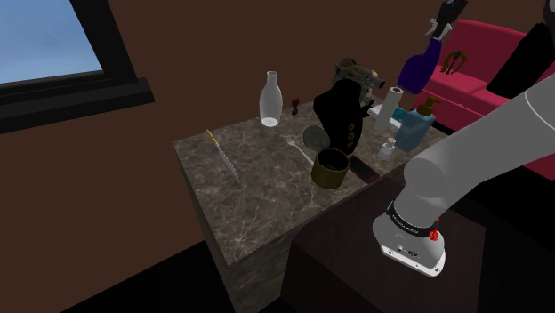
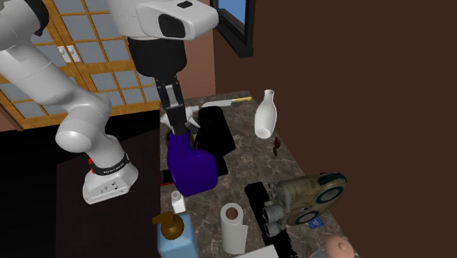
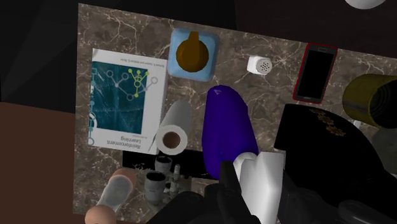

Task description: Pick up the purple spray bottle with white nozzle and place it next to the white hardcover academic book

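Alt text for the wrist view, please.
The black gripper clasps the white nozzle of a purple spray bottle above a marbled table. Below are a white book, a paper towel roll and a blue soap bottle.

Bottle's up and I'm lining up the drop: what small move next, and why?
Probably carry the purple spray bottle sideways toward the white book, staying high: the gripper clasps its nozzle, and the paper towel roll stands between bottle and book.
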Robot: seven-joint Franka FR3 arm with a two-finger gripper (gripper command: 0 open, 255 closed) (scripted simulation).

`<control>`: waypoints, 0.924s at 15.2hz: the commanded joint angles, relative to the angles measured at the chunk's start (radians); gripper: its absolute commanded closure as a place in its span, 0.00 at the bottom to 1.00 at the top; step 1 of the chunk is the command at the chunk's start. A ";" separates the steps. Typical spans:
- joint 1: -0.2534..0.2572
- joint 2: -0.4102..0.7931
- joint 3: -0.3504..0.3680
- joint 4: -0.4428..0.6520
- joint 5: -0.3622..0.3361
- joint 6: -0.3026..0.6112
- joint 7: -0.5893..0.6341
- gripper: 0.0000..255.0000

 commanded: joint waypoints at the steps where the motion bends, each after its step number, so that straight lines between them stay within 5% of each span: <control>1: -0.003 -0.015 0.002 -0.040 -0.006 0.028 0.005 1.00; 14: -0.018 -0.065 -0.003 -0.259 -0.034 0.199 0.023 1.00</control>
